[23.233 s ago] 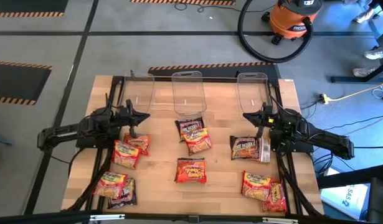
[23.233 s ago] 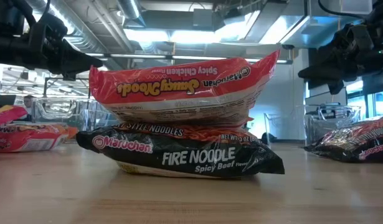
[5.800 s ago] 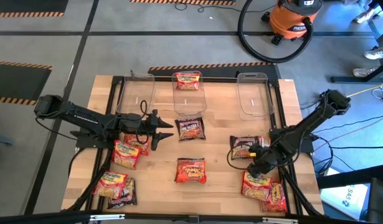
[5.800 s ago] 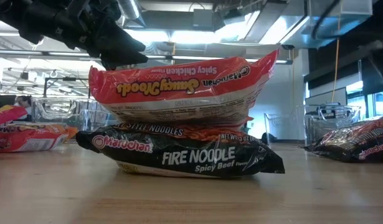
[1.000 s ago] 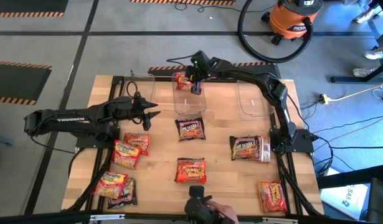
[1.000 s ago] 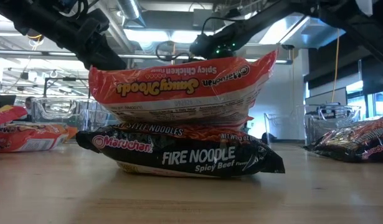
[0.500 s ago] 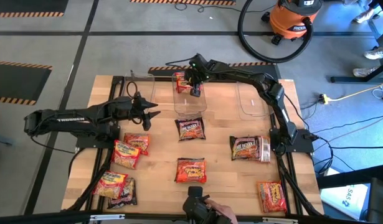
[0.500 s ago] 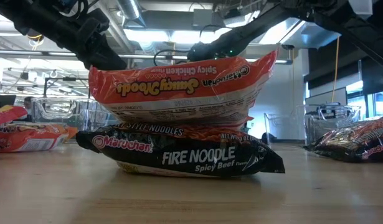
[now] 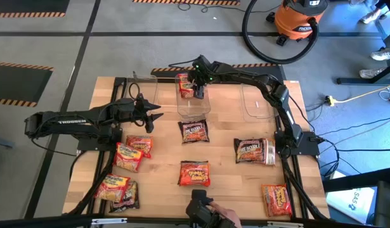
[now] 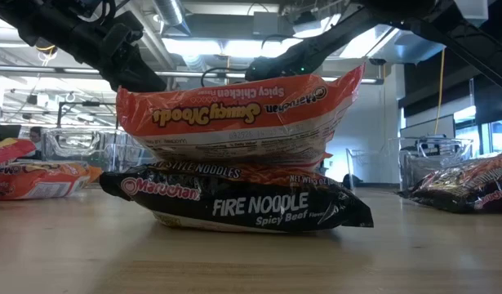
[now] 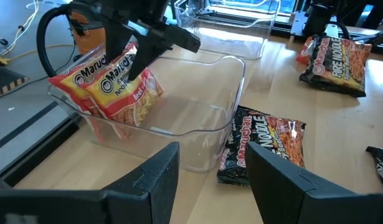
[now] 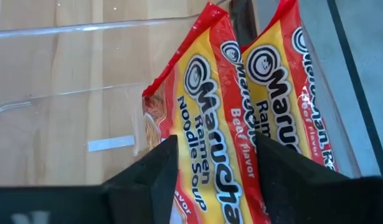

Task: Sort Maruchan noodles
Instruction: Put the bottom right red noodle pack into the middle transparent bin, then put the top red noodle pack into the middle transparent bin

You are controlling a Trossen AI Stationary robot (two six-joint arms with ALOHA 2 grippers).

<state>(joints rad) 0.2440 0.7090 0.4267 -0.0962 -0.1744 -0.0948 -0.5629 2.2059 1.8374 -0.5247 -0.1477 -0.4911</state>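
A: As far as can be judged from overhead, how much has been sorted?

B: Little so far. Three clear tubs are lined along the far edge. The left tub point(image 9: 143, 90) appears to hold nothing, two red-and-yellow Maruchan beef packets point(image 11: 113, 84) are leaned in the far end of the middle tub point(image 9: 193, 101), and nothing is seen in the right tub point(image 9: 256, 98). Eight or so packets are left on the wooden table point(image 9: 226, 149): a cluster on the left point(image 9: 128, 156), a Fire Noodle packet point(image 9: 194, 131) just in front of the middle tub, a red-orange packet point(image 9: 194, 173) nearer the front, a dark pair point(image 9: 255, 151) on the right, and one point(image 9: 276, 199) at the front right corner.

A: And how are the arms posed?

B: The left gripper point(image 9: 153, 115) is held above the table near the left tub, its fingers parted and nothing between them. The right arm is stretched across to the middle tub; the right gripper point(image 12: 210, 177) is poised over the beef packets, its fingers spread to either side of the nearer one, which looks to be just released rather than gripped.
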